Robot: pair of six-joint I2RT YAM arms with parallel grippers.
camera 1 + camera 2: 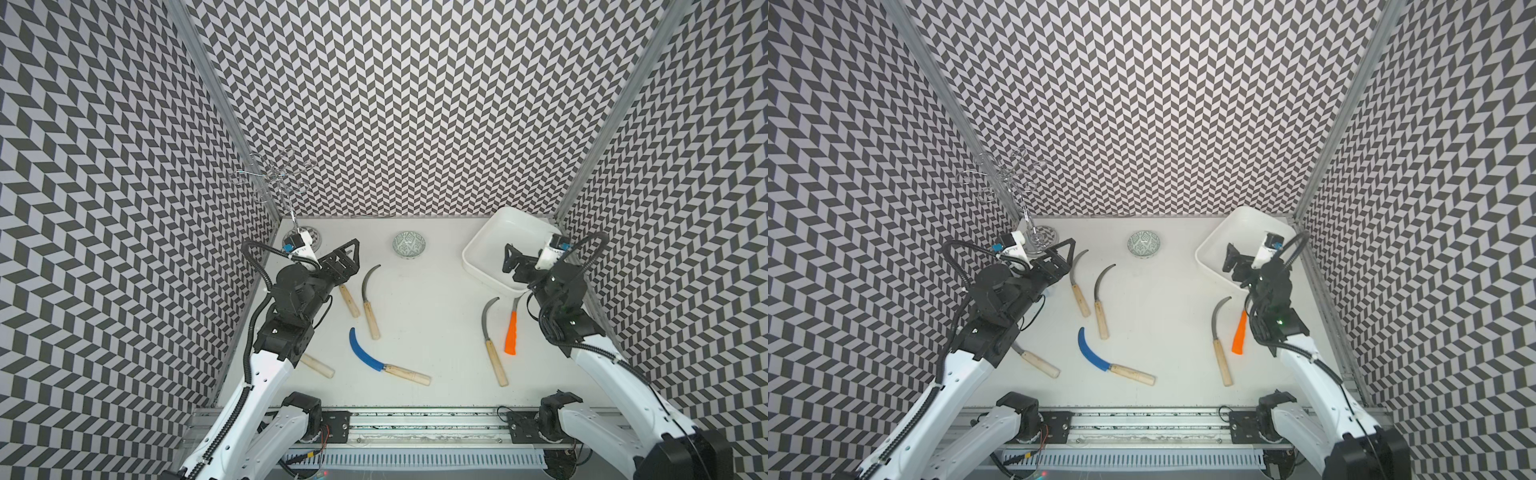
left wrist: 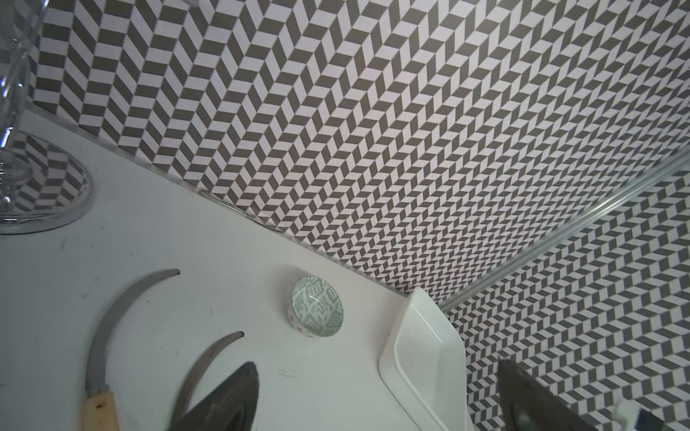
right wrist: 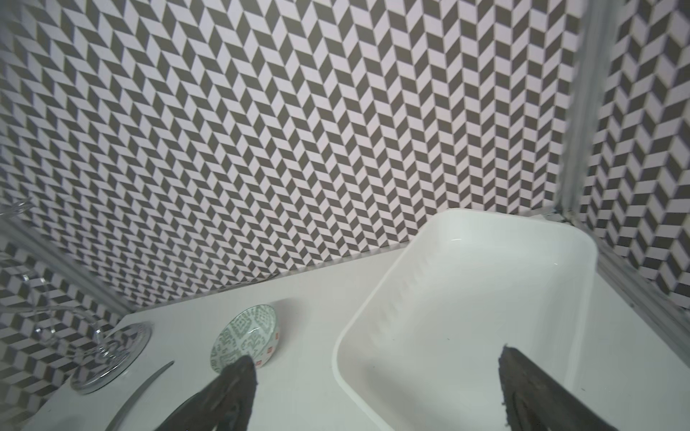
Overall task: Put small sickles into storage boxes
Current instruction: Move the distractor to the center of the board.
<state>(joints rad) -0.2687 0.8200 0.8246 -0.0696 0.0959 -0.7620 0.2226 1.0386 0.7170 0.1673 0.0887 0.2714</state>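
Several small sickles lie on the white table in both top views. A grey-bladed one (image 1: 370,301) lies left of centre, with another (image 1: 1079,291) beside it by my left gripper (image 1: 349,255). The blue-bladed sickle (image 1: 365,351) lies in the middle. A wooden handle (image 1: 318,365) sticks out from under my left arm. On the right lie a grey sickle (image 1: 492,340) and the orange-handled one (image 1: 511,332). The storage box, a white tray (image 1: 478,253), stands empty at the back right. My right gripper (image 1: 511,259) hovers open over its near edge. Both grippers hold nothing.
A small patterned bowl (image 1: 409,244) sits at the back centre. A wire stand on a chrome base (image 1: 301,239) rises in the back left corner, just behind my left wrist. Patterned walls close three sides, and a metal rail (image 1: 415,428) runs along the front.
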